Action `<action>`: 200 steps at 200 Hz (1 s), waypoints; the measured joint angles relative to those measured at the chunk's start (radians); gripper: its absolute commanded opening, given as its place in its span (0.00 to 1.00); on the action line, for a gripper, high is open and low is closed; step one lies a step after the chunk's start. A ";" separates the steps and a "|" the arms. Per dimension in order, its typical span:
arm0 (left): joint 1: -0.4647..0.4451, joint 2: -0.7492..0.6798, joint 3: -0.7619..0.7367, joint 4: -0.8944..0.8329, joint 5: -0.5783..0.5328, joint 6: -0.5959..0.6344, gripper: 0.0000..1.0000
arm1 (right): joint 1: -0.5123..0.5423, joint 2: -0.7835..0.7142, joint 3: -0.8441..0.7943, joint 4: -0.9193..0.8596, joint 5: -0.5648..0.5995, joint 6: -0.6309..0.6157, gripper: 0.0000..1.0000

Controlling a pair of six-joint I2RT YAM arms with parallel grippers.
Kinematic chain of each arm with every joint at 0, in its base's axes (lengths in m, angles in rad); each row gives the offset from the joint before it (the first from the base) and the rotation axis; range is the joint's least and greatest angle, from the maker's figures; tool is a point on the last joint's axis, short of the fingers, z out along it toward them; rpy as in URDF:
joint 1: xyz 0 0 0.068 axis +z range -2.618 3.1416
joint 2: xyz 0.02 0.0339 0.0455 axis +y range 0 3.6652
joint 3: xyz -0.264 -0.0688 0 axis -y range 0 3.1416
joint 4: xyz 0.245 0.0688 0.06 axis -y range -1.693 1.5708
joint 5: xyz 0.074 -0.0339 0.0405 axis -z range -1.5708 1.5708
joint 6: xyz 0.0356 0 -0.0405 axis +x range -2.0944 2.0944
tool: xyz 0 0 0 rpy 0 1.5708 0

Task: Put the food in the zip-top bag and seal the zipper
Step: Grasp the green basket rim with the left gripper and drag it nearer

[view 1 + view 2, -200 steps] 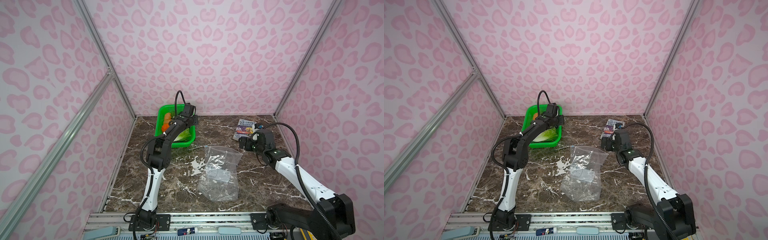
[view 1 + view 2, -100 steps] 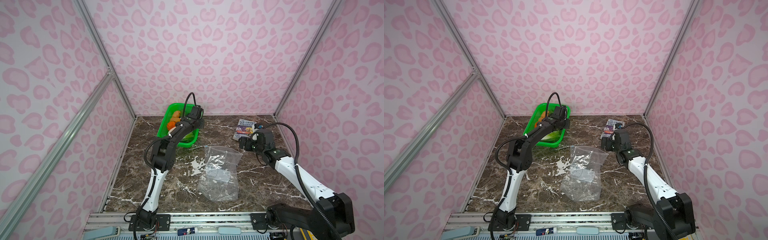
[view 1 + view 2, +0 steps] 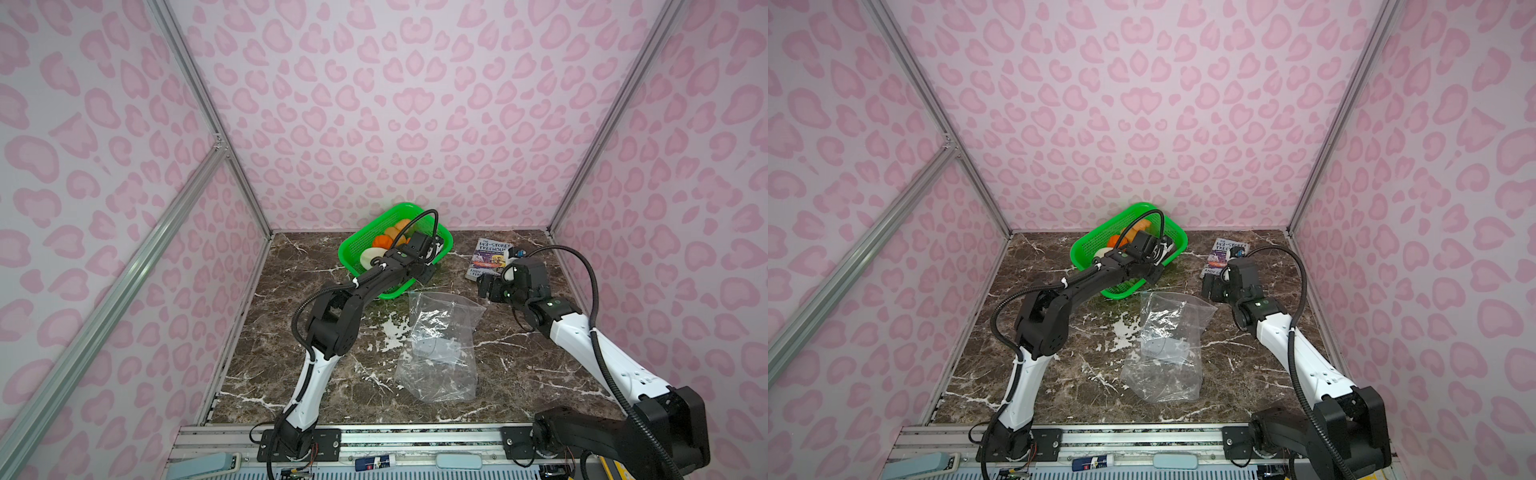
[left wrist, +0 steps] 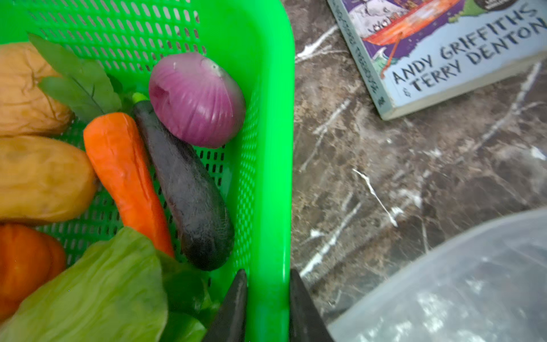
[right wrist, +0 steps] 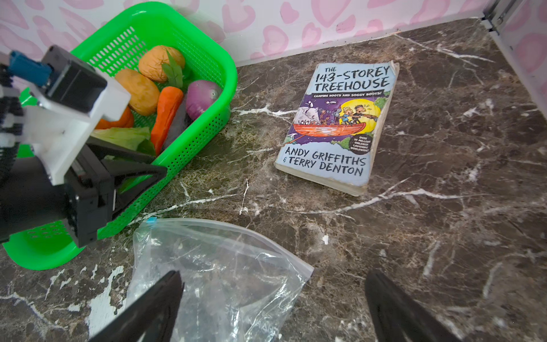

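Observation:
The food lies in a green mesh basket: purple onion, dark eggplant, carrot, tan potatoes, pumpkin and cabbage. My left gripper is shut on the basket's right-hand rim, one finger inside and one outside. The clear zip-top bag lies flat on the marble in front of the basket. Its zipper carries a blue slider at the end nearest the basket. My right gripper hovers open over the bag's far right corner, holding nothing.
A paperback book lies at the back right, beyond the right gripper. Pink patterned walls close in the back and both sides. The basket stands close to the back wall.
The left gripper closed on the basket's rim and dragged the basket rightward, toward the bag, turning it somewhat. The right arm and the bag have not moved.

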 measured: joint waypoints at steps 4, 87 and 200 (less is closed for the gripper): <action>0.000 -0.006 -0.010 -0.005 -0.002 0.002 0.31 | 0.000 0.000 0.000 0.000 0.000 0.000 0.98; 0.060 -0.116 -0.049 -0.031 -0.001 -0.095 0.66 | 0.000 -0.023 0.000 -0.001 -0.007 0.007 0.98; 0.316 -0.637 -0.580 -0.009 -0.134 -0.673 0.76 | 0.015 0.011 0.001 0.001 -0.032 0.018 0.98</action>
